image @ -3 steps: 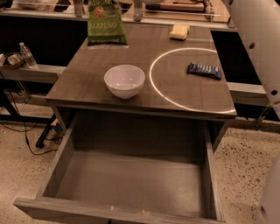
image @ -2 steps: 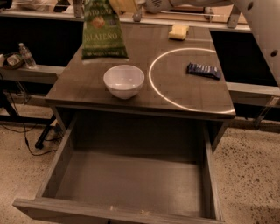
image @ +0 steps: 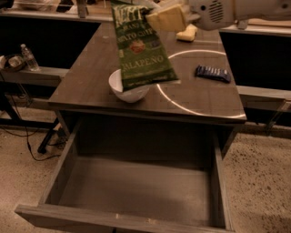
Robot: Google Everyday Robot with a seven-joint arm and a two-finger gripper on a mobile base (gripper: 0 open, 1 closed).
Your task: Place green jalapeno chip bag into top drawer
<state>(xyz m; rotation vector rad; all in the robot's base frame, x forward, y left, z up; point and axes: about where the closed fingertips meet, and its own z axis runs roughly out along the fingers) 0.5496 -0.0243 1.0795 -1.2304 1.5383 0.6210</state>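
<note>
The green jalapeno chip bag [image: 142, 48] hangs in the air above the table, its lower edge over the white bowl [image: 128, 88]. My gripper [image: 157, 16] is shut on the bag's top right corner, with one pale yellow finger pad [image: 167, 18] showing at the top of the view. The arm [image: 236, 11] reaches in from the upper right. The top drawer [image: 136, 186] is pulled wide open below the table's front edge, and its flat bottom is bare.
A dark blue wrapped bar [image: 213, 73] lies on the table [image: 86, 68] at the right, inside a white circle mark. A yellow sponge [image: 187, 32] sits at the back. A water bottle [image: 28, 57] stands on a shelf at the left. Cables lie on the floor at the left.
The bag has been carried forward toward the drawer; it now hangs over the bowl. The arm has come further into view.
</note>
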